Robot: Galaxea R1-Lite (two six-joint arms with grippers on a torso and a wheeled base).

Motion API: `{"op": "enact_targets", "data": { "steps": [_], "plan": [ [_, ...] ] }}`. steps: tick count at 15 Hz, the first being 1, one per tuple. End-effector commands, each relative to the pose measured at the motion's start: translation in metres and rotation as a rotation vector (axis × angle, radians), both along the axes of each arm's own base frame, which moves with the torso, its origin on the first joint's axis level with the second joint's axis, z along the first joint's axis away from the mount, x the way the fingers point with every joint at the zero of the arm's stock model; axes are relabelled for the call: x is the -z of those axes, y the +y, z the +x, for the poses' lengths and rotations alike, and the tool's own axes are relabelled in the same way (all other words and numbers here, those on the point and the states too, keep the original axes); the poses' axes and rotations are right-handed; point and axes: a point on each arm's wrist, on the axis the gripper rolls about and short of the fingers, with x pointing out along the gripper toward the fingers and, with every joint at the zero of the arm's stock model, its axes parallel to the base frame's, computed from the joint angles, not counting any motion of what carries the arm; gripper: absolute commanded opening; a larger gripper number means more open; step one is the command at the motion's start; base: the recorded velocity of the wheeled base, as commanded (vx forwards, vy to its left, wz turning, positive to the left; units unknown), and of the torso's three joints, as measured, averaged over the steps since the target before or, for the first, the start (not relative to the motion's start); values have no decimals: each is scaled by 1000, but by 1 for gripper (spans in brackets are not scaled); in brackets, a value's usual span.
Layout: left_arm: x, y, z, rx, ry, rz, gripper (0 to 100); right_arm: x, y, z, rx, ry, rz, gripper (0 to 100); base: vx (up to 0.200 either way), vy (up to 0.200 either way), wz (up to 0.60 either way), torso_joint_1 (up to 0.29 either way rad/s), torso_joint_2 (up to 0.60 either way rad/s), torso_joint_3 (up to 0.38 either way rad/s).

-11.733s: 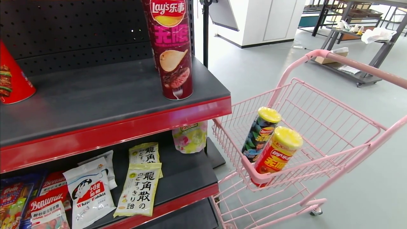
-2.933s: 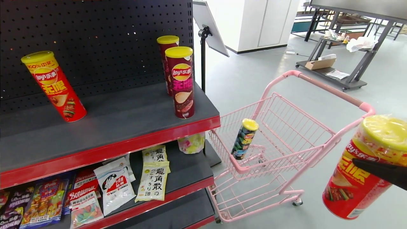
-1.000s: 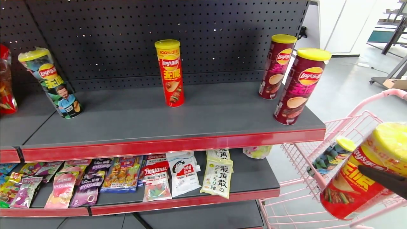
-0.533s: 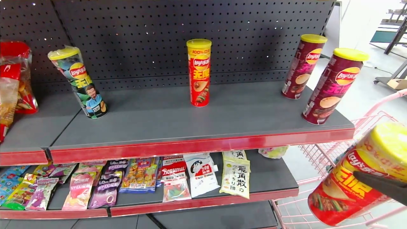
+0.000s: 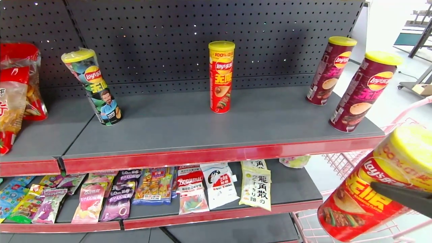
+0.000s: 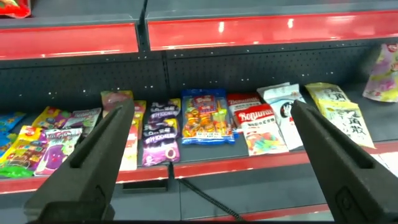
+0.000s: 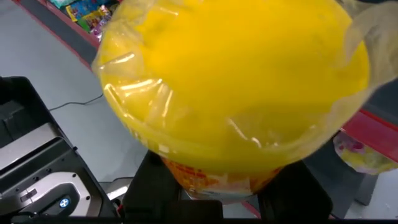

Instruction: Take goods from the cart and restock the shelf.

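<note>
Shelf (image 5: pixel 189 131): upper board has a green can (image 5: pixel 96 87) on the left, a red can (image 5: pixel 221 77) in the middle and two maroon cans (image 5: pixel 366 91) at the right end. Snack bags lie on the lower board.

Cart (image 5: pixel 341 163): pink wire, just past the shelf's right end, partly behind the held can.

Held can (image 5: pixel 368 182): red with a yellow lid, off the shelf at the robot's right, in front of the cart and lower than the upper board.

Right gripper (image 7: pixel 221 202) is clamped around the held can's body, with one finger (image 5: pixel 405 199) lying across the label.

Left gripper (image 6: pixel 205 155) is spread wide and holds nothing, and faces the lower board (bags ahead of it).

Risks:
- The can sits below the board's red lip, so a straight push in would likely clip the edge.
- The front maroon can stands at the near right corner, so a swing in from the right could knock it over.
- The wrap looks slick (slip is possible).
- If set down tilted, it will probably topple.

Axis: the held can's long axis runs diagonally. The lid points up and to the robot's right, the base down and left toward the shelf. It needs to be upright before release.
</note>
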Motion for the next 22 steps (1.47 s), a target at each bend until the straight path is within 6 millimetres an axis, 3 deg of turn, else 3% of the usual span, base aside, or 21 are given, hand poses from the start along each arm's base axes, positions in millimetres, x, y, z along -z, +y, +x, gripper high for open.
{"op": "enact_targets", "data": {
  "steps": [1, 8, 20, 21, 22],
  "plan": [
    [0, 0, 0, -1, 0, 0, 100, 0, 1, 1, -5, 1, -1, 0, 200, 0, 0, 2, 2, 7],
    [0, 0, 0, -1, 0, 0, 100, 2, 1, 1, -5, 12, -4, 0, 200, 0, 0, 4, 2, 3],
    [-1, -1, 1, 34, 9, 12, 100, 6, 5, -4, -53, 15, -11, 0, 0, 0, 0, 0, 0, 0],
    [-38, -2, -6, 108, -85, 5, 100, 5, 7, -4, -80, 15, -9, 0, 0, 0, 0, 0, 0, 0],
    [-101, -3, 6, 170, -70, -14, 100, 4, 10, -4, -108, 20, -6, 0, 0, 0, 0, 0, 0, 0]
  ]
}}
